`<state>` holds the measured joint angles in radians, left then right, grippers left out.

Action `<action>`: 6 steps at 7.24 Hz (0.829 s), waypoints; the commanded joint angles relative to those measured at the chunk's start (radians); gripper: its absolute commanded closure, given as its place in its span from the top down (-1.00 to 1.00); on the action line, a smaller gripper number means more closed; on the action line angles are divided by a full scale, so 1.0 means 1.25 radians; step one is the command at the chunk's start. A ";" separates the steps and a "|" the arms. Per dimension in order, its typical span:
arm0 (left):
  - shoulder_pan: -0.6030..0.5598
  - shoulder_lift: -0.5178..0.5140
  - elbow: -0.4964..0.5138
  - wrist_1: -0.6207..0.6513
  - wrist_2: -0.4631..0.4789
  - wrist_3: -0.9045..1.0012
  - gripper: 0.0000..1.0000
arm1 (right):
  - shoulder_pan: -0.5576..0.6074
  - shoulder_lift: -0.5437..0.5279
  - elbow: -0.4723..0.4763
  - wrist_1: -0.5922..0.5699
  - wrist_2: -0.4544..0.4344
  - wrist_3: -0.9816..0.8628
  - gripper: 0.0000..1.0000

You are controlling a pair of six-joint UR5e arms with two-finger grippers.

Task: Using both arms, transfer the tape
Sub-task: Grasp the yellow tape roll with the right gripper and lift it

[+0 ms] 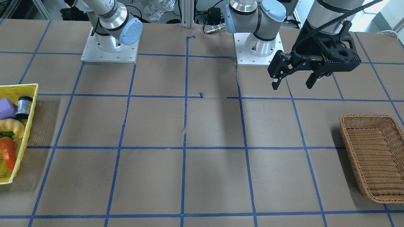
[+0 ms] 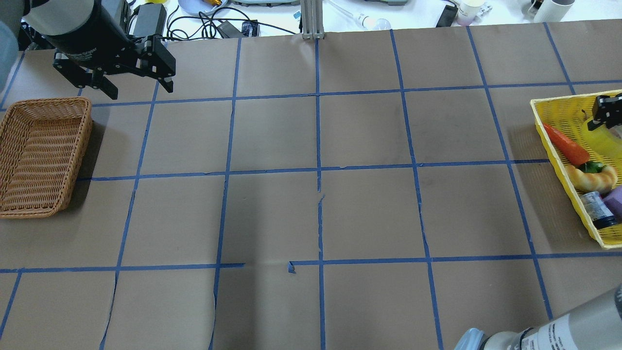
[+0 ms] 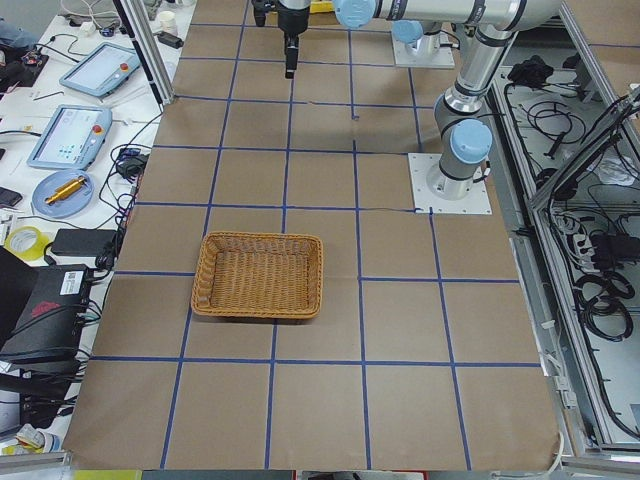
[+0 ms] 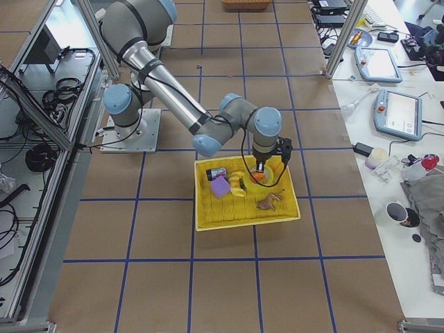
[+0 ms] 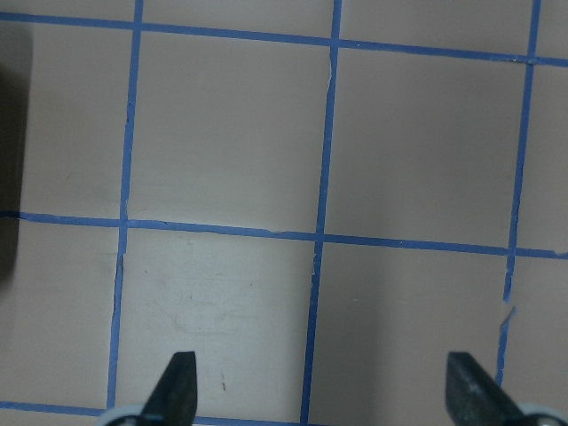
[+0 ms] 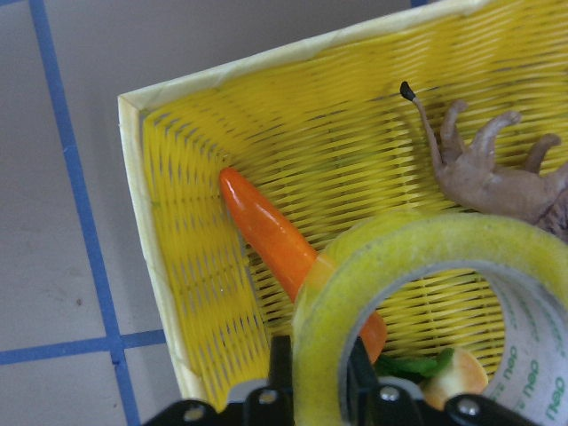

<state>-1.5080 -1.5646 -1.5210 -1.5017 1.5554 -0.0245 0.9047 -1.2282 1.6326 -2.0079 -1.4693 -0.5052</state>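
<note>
The tape (image 6: pixel 399 244), a yellow roll with a white inner core, fills the lower right of the right wrist view. My right gripper (image 6: pixel 318 366) is shut on the roll's wall and holds it over the yellow basket (image 6: pixel 160 213), above a carrot (image 6: pixel 266 226). The gripper also shows at the overhead view's right edge (image 2: pixel 605 111) and over the basket in the exterior right view (image 4: pixel 267 161). My left gripper (image 1: pixel 293 80) is open and empty, hanging above the table near its base; it also shows in the overhead view (image 2: pixel 133 86).
The yellow basket (image 2: pixel 559 146) also holds a croissant (image 2: pixel 590 177), a black-capped jar (image 2: pixel 596 209), a purple block (image 1: pixel 7 108) and a brown toy animal (image 6: pixel 497 177). An empty wicker basket (image 2: pixel 41 155) stands at the table's left end, close to the left gripper.
</note>
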 commanded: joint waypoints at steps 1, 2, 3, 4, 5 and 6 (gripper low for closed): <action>0.000 0.000 0.001 0.000 0.000 -0.001 1.00 | 0.145 -0.091 -0.003 0.044 -0.029 0.140 -1.00; 0.000 0.000 -0.001 0.000 0.000 0.000 1.00 | 0.268 -0.090 -0.003 0.040 -0.056 0.290 -1.00; 0.000 0.000 -0.001 0.000 0.000 -0.001 1.00 | 0.380 -0.086 -0.003 0.036 -0.065 0.447 -1.00; 0.000 0.000 0.001 0.000 0.000 0.000 1.00 | 0.485 -0.056 -0.005 0.027 -0.065 0.622 -1.00; 0.000 0.000 0.001 0.000 0.000 0.000 1.00 | 0.576 -0.006 -0.013 -0.005 -0.062 0.781 -1.00; 0.000 0.000 -0.001 0.000 0.000 0.001 1.00 | 0.673 0.048 -0.017 -0.067 -0.059 0.951 -1.00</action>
<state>-1.5079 -1.5646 -1.5207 -1.5018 1.5555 -0.0243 1.5939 -1.2445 1.6186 -2.0182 -1.5460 0.4217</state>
